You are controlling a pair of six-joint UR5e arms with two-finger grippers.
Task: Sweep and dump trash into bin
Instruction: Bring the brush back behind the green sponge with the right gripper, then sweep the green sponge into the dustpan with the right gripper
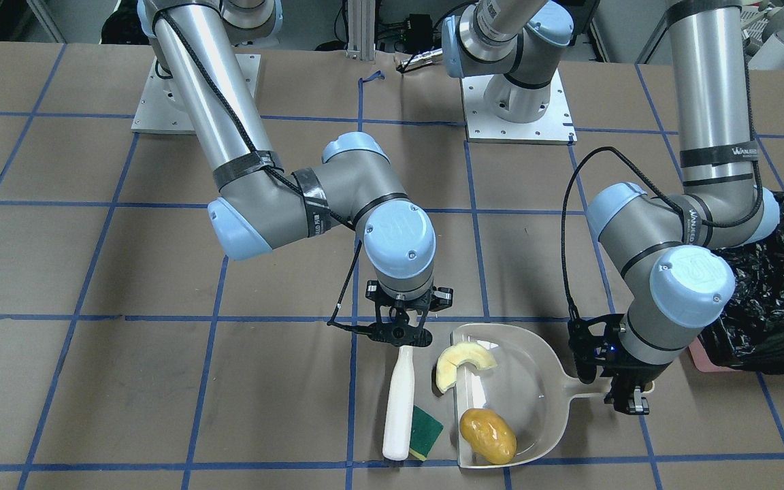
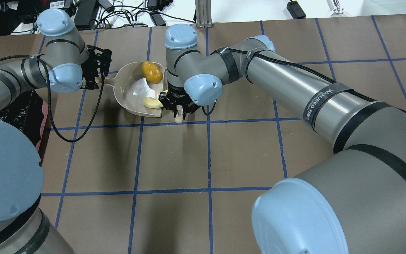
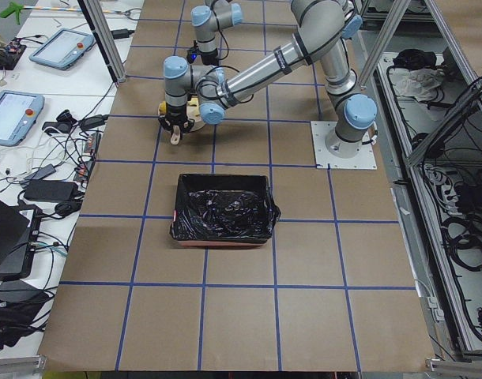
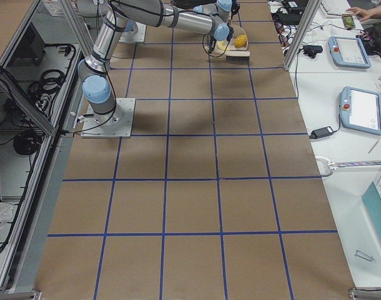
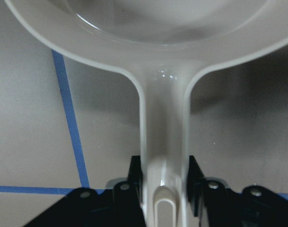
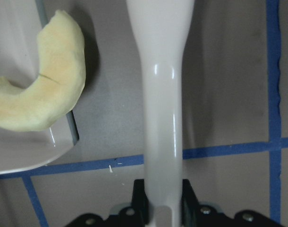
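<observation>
- Dustpan [image 1: 535,381]: flat on the table [image 1: 160,381], with its open lip toward the brush [image 1: 399,401] and its handle toward the robot's left.
- Potato [image 1: 488,435]: inside the dustpan, at the lip corner farthest from the robot bases.
- Croissant piece [image 1: 460,364]: straddles the dustpan lip. Most of it is in the pan and one end hangs over onto the table.
- Sponge [image 1: 426,432]: on the table outside the pan, between the lip and the brush's far end, just beside the brush.
- Bin [image 3: 224,209]: on the robot's left, near the left arm's elbow. Its crumpled black liner is all that shows inside. All three trash pieces are outside it, over by the dustpan.
- Left gripper [image 1: 627,401]: fingers clamped on either side of the dustpan handle, seen clearly in the wrist view.
- Right gripper [image 1: 402,335]: fingers closed on the brush handle, with the brush lying roughly parallel to the pan lip.
- Edges: pan and brush sit toward the operators' side of the table. A blue tape line [image 1: 229,466] runs just past the brush tip and the pan's far corner.
</observation>
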